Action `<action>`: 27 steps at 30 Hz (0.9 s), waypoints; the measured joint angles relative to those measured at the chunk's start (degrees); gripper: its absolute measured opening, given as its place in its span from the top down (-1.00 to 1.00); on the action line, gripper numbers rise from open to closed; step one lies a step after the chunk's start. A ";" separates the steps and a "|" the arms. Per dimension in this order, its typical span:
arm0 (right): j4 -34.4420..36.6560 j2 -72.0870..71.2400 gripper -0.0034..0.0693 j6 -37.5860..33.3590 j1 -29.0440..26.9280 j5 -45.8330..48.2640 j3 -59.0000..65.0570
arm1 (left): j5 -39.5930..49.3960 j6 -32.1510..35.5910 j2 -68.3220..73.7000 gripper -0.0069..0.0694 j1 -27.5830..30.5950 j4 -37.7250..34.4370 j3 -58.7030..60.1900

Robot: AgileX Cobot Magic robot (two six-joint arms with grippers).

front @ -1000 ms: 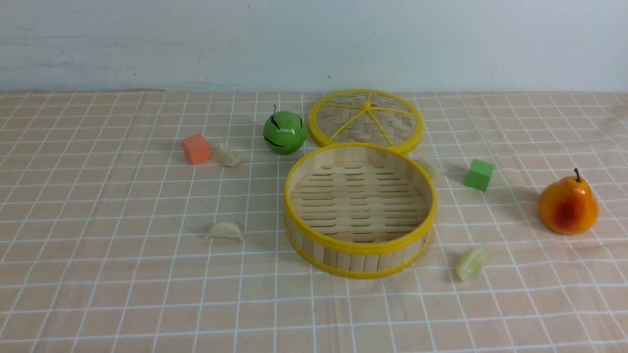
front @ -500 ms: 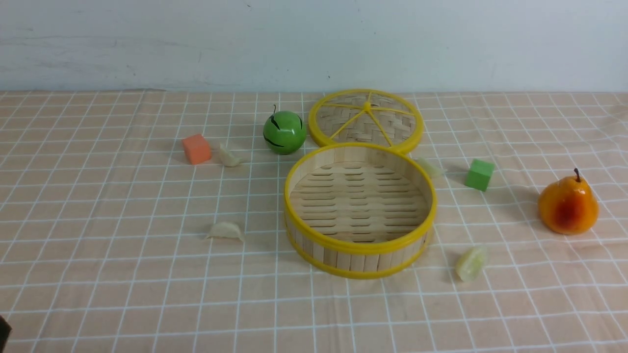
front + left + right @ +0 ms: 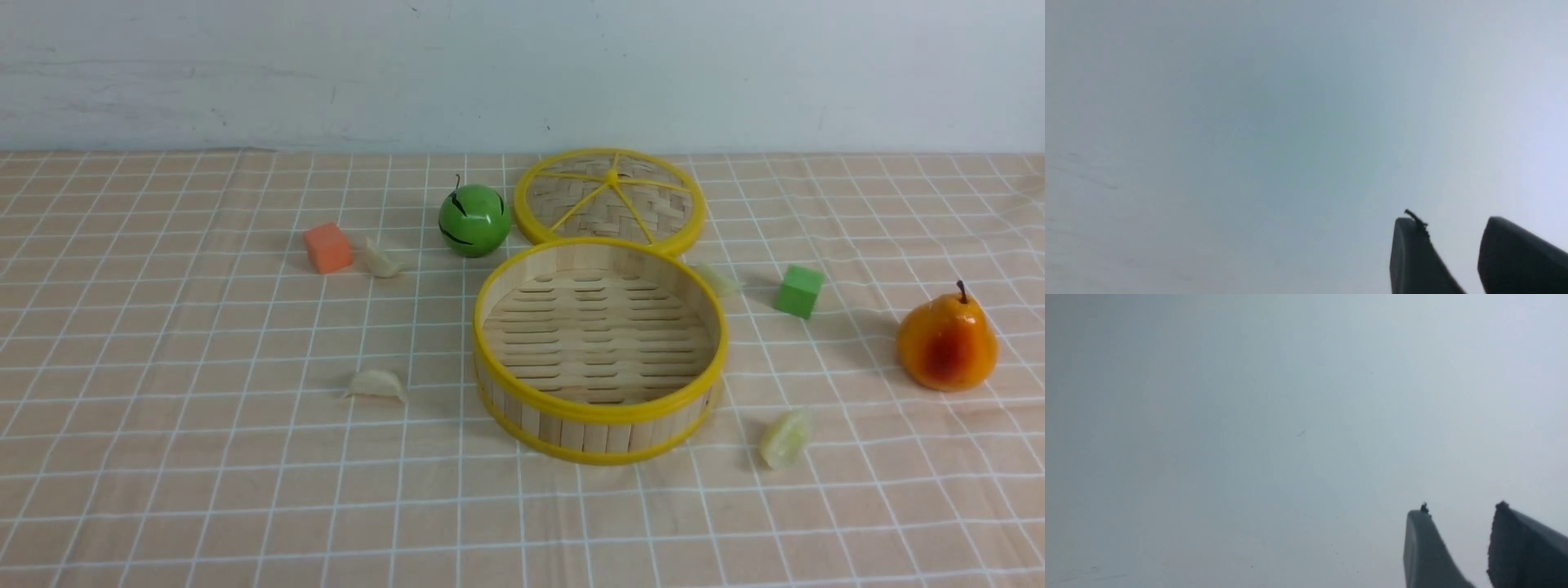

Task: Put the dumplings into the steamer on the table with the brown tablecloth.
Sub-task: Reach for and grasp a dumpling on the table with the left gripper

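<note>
Four dumplings (image 3: 376, 384) are lying on the cloth (image 3: 163, 457) around the steamer (image 3: 600, 412) at frame centre, none inside. The left gripper (image 3: 1451, 228) and right gripper (image 3: 1461, 512) are facing bare wall (image 3: 1208, 122), jaws apart, empty. Advice: be pinching the lower-right dumpling (image 3: 785, 438) across its belly, lifting clear of the rim.
</note>
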 joint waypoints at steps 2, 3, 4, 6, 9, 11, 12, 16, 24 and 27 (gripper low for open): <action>-0.57 0.00 0.27 0.42 0.00 0.38 -1.16 | -0.88 -4.29 0.00 0.32 0.00 0.46 -2.39; -0.63 0.00 0.27 0.42 0.00 0.38 -1.16 | -0.62 -4.52 0.00 0.34 0.00 0.58 -2.81; -1.01 0.00 0.33 0.42 0.00 0.90 -4.12 | 2.11 -5.66 0.00 0.51 0.00 1.29 -7.66; -1.33 0.30 0.39 0.42 0.00 1.48 -6.12 | 4.44 -5.81 0.27 0.61 0.00 1.92 -10.94; -2.06 3.79 0.69 0.26 0.00 5.63 -13.08 | 12.60 -5.70 5.78 0.86 0.00 4.47 -22.99; -2.68 6.10 0.83 -0.41 0.00 8.77 -15.42 | 15.45 -5.19 9.40 0.86 0.00 5.58 -26.66; -3.61 9.20 0.92 -1.91 0.00 12.26 -16.48 | 17.75 -4.64 13.37 0.86 0.00 6.39 -29.06; -4.96 17.73 0.96 -5.65 0.00 24.82 -16.73 | 21.41 -5.46 26.88 0.86 0.00 6.69 -31.89; -5.05 28.45 0.96 -2.82 0.00 38.18 -16.73 | 44.27 -17.05 45.95 0.86 -0.52 6.51 -32.26; -3.48 32.90 0.95 -1.50 0.00 44.42 -16.73 | 55.17 -14.08 50.60 0.86 -3.02 6.10 -33.77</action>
